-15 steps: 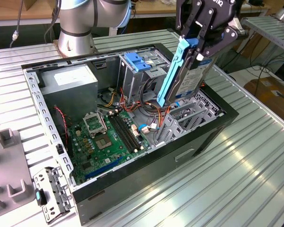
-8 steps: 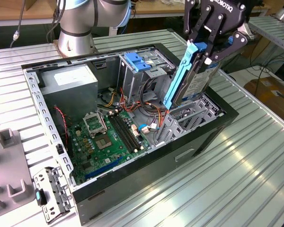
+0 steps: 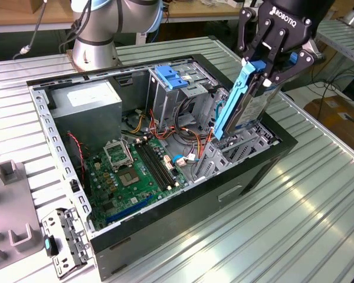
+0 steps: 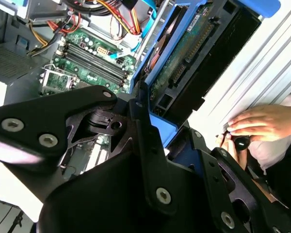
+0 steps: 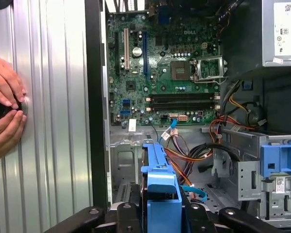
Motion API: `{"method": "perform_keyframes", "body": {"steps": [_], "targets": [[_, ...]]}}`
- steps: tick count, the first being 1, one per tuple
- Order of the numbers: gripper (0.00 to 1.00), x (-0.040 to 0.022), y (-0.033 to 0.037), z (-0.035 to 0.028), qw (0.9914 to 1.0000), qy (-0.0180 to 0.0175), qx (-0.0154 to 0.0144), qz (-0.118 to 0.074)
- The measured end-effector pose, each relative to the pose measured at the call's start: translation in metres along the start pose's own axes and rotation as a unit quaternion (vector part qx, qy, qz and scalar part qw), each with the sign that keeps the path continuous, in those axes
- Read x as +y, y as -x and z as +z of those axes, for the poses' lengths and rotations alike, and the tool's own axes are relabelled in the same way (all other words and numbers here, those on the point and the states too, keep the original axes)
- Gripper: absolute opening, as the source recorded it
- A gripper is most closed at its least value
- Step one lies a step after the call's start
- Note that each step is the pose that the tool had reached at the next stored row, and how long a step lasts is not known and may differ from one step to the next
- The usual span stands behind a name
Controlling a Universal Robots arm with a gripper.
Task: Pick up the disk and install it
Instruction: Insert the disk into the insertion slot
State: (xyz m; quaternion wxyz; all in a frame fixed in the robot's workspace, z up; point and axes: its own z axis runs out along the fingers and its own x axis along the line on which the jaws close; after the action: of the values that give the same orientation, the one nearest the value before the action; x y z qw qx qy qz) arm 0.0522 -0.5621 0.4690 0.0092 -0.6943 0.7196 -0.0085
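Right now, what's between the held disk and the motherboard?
A loose bundle of orange, red and yellow wires and a thin blue cable lie between the disk and the motherboard, as the exterior view shows.

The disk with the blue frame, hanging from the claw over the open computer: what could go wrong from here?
1. The disk hangs about straight down in the claw above the metal bay; it might catch on the bay's edge and jam.
2. Orange and red wires lie loose beside that bay and could get pinched.
3. A person's hands rest on the table beside the case, near the arm.
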Motion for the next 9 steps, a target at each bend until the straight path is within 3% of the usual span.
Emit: {"method": "perform_keyframes", "body": {"steps": [3,9], "targets": [[0.37,-0.0048,0.0002,0.0045,1.00000,-0.0001,0.0026,0.000],[0.37,-0.0052,0.0002,0.0105,1.00000,-0.0001,0.0025,0.000]]}}
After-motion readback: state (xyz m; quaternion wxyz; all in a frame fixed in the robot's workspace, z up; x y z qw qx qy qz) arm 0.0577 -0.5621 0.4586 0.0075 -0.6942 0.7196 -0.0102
